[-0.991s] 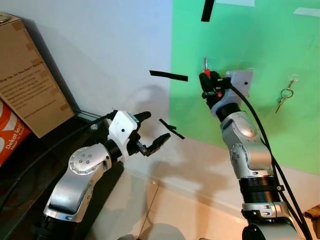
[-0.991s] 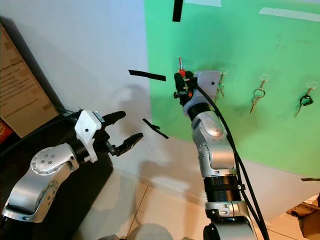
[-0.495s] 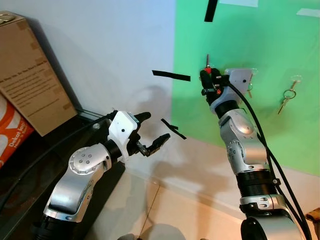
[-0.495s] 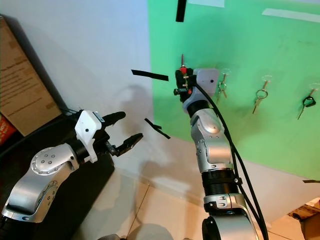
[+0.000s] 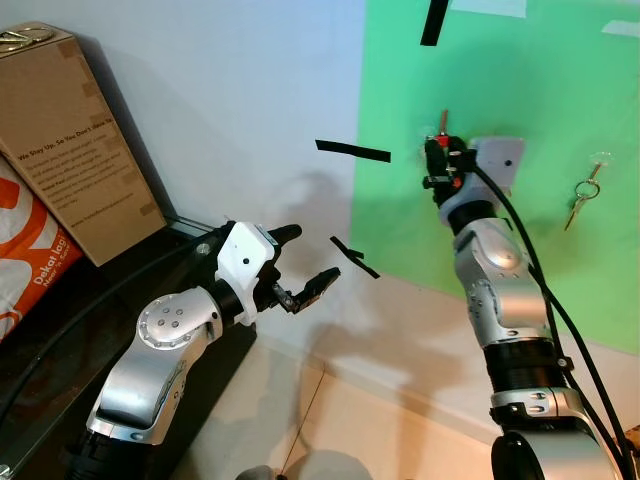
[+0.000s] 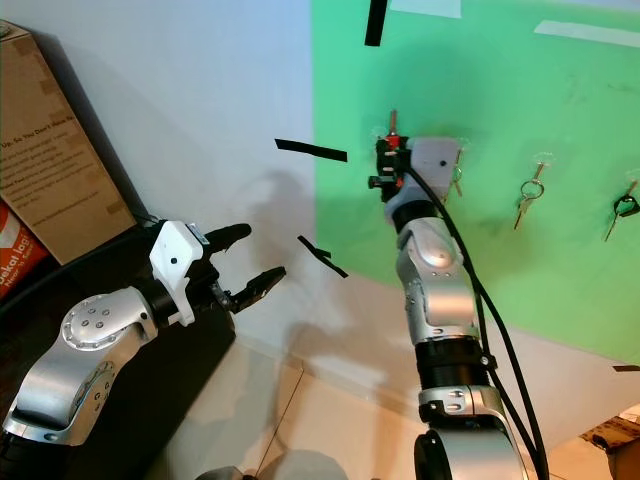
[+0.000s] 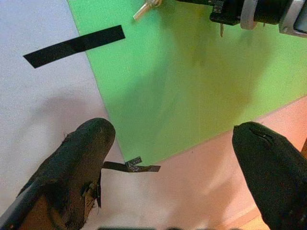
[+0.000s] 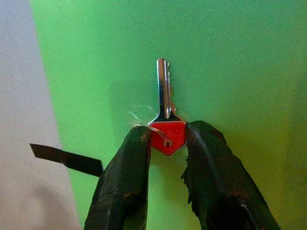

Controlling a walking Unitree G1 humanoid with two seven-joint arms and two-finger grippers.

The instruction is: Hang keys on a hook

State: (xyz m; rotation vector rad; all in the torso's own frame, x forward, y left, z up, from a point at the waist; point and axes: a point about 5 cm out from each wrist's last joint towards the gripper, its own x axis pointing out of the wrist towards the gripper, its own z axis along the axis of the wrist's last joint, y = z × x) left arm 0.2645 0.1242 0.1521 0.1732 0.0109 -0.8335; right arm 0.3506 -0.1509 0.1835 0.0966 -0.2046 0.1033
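My right gripper is raised against the green wall panel and is shut on a key with a red head. The silver blade points upward. In the right wrist view a small clear hook shows faintly on the panel beside the key's head, and a thin ring crosses the red head. Other keys hang on clear hooks further right. My left gripper is held open at mid height, away from the wall, with nothing in it.
Black tape strips are stuck on the white wall near the panel's edge. A cardboard box and an orange bag stand on a dark surface at the left. Tiled floor lies below.
The whole view has shifted a little. The right gripper with the key has edged slightly rightward along the green panel. The left arm has kept its pose.
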